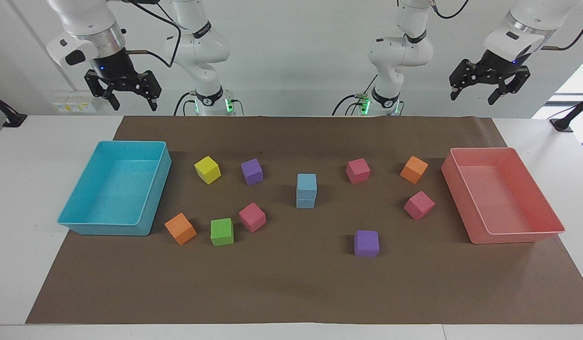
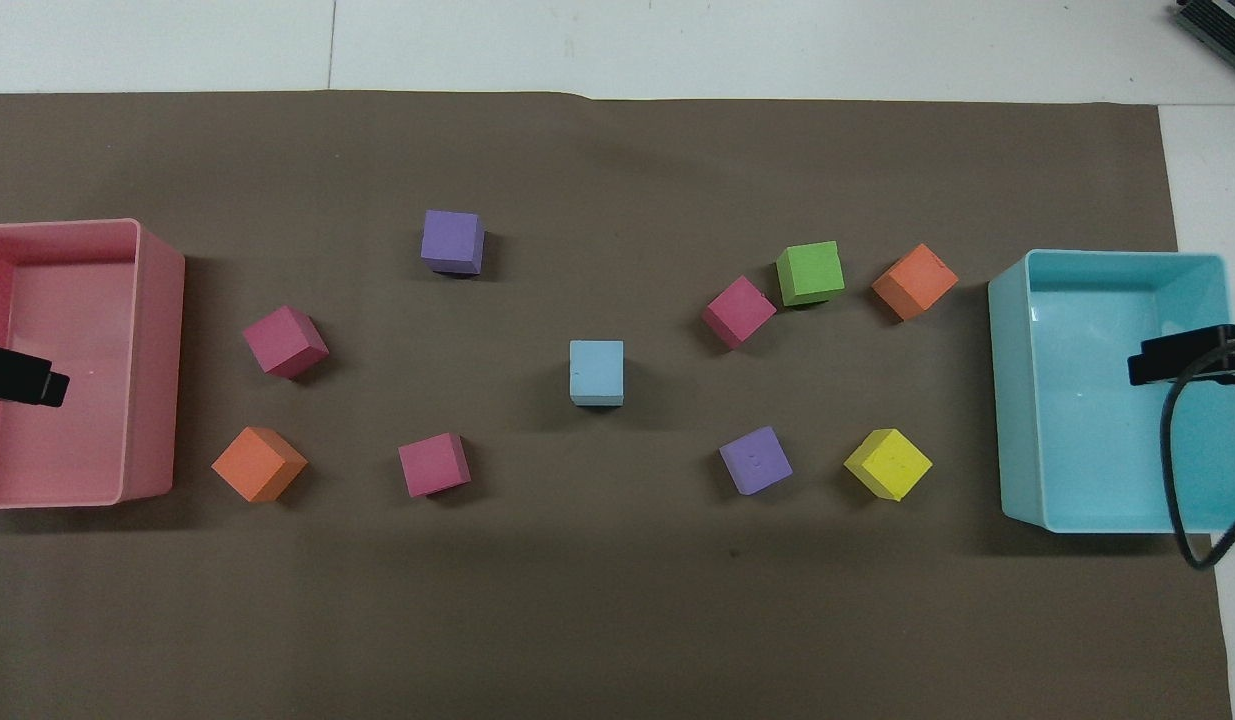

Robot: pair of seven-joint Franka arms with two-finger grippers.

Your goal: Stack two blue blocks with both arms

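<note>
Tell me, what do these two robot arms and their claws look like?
Both are glossy white, rounded, jointed arms with grey-black rings at the joints. Each ends in a silver cuff and a black two-finger claw: the right gripper and the left gripper. Black cables loop along them; green lights glow at the bases.
</note>
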